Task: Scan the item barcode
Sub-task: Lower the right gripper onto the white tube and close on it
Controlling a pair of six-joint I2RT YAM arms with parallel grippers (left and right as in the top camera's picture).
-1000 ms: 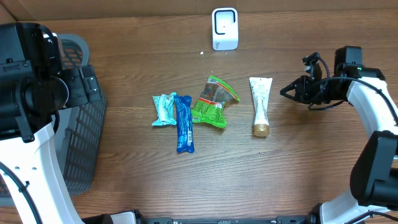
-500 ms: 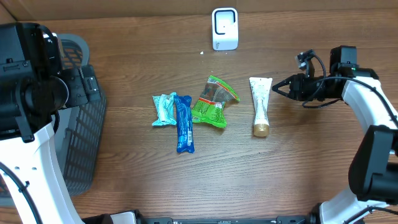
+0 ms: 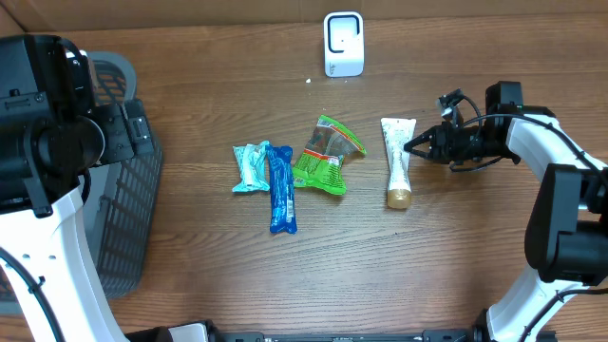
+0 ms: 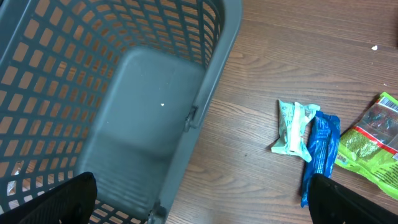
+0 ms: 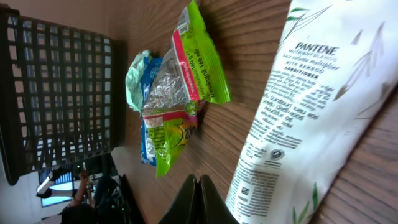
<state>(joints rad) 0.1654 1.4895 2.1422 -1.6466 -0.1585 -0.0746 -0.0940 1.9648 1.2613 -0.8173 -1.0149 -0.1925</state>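
Several items lie mid-table: a white conditioner tube (image 3: pixel 397 160) with a gold cap, a green packet (image 3: pixel 327 155), a blue packet (image 3: pixel 281 188) and a pale teal packet (image 3: pixel 251 167). A white barcode scanner (image 3: pixel 343 44) stands at the far edge. My right gripper (image 3: pixel 412 146) is shut, its tip at the tube's right edge near the crimped end. The right wrist view shows its shut fingers (image 5: pixel 199 200) low over the wood beside the tube (image 5: pixel 311 112), holding nothing. My left gripper (image 4: pixel 202 208) hangs open over the basket's rim, empty.
A grey mesh basket (image 3: pixel 128 214) stands at the table's left edge, and in the left wrist view its inside (image 4: pixel 143 118) holds nothing. The left arm (image 3: pixel 43 123) rises above it. The packets (image 4: pixel 311 134) lie right of the basket.
My right gripper has moved left, from well right of the tube to its right edge, staying shut. The left arm and the items have not moved.
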